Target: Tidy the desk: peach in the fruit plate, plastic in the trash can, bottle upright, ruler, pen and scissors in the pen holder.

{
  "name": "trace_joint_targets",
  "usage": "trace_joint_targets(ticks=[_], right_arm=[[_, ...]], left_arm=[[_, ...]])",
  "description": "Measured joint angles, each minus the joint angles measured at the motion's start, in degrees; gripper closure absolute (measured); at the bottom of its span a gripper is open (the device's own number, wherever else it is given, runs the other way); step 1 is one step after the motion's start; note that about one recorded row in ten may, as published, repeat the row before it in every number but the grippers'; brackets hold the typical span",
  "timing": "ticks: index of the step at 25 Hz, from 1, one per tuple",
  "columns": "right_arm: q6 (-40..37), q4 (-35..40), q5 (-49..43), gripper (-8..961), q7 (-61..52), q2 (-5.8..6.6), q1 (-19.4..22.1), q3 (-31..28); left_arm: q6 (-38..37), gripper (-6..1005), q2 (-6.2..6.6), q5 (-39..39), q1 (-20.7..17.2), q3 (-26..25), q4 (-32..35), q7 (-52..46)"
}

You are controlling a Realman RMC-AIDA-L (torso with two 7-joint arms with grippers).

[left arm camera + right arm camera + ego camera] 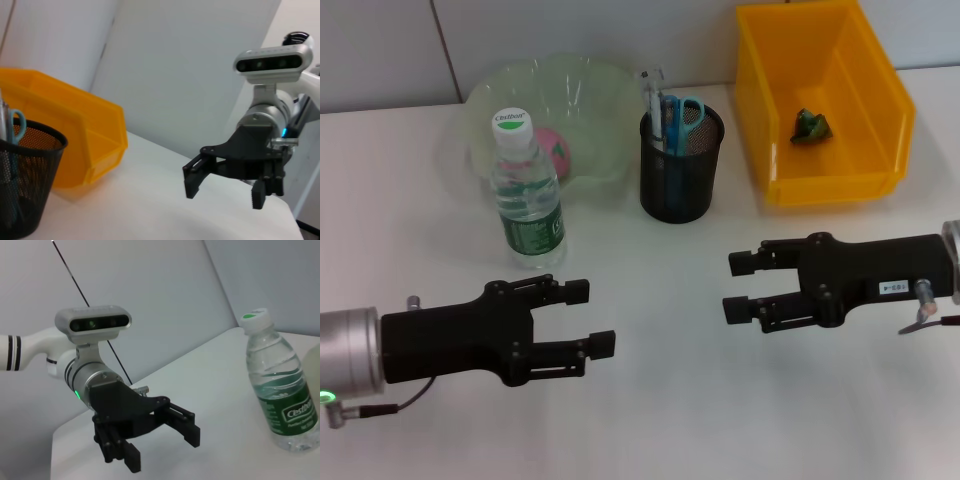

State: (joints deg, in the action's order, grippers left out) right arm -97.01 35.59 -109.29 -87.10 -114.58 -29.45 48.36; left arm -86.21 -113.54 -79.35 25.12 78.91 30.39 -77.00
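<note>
Left hand (pixel 590 318) spread, empty, above desk (pixel 670 420) | right hand (pixel 740 287) spread, empty | bottle (pixel 527 195) upright | peach (pixel 558 150) in fruit plate (pixel 600 100) | scissors (pixel 690 115) in pen holder (pixel 680 175) | plastic (pixel 812 126) in trash can (pixel 880 110)

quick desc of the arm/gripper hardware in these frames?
Left gripper and right gripper: matte black, two-finger, blocky pads. Silver cylindrical wrists; green light and thin cable at the left wrist, small white label on the right gripper body. Grey wrist cameras, white arm links.

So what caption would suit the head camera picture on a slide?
Desk tidied: bottle upright, peach in plate, both open grippers, left and right, hovering empty.
</note>
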Motion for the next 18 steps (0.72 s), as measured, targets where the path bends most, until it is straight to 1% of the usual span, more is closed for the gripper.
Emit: trace_joint_targets(ticks=[1,2,3,7,8,12,18], right_arm=[[0.1,-0.02,-0.01,170,0.05,-0.17,0.02,0.07],[0.22,-0.05,-0.02,170,0.22,-0.37,0.1,0.09],[0.24,-0.04,-0.03,170,0.34,-0.46,0.16,0.11],[0.34,-0.37,-1.22,170,0.66,-0.75,0.0,0.23],[0.34,-0.37,-1.22,170,0.66,-0.75,0.0,0.23],[0.4,-0.52,-1.65,170,1.2,-0.8,-0.15,0.24],[0.66,-0.95,-1.84,170,1.41,-0.82,-0.55,0.24]], left_arm=[[0.0,181,0.0,0.0,0.0,0.0,0.0,0.0],[-0.55,181,0.3,-0.11,0.12,-0.04,0.0,-0.21],[-1.6,181,0.94,-0.3,0.26,-0.15,-0.02,-0.34],[-3.65,181,2.11,-2.21,0.66,-0.89,0.04,-0.74],[-3.65,181,2.11,-2.21,0.66,-0.89,0.04,-0.74],[-4.91,181,2.79,-2.5,0.65,-2.39,0.32,-0.64],[-5.33,185,2.94,-2.62,0.52,-2.77,0.38,-0.48]])
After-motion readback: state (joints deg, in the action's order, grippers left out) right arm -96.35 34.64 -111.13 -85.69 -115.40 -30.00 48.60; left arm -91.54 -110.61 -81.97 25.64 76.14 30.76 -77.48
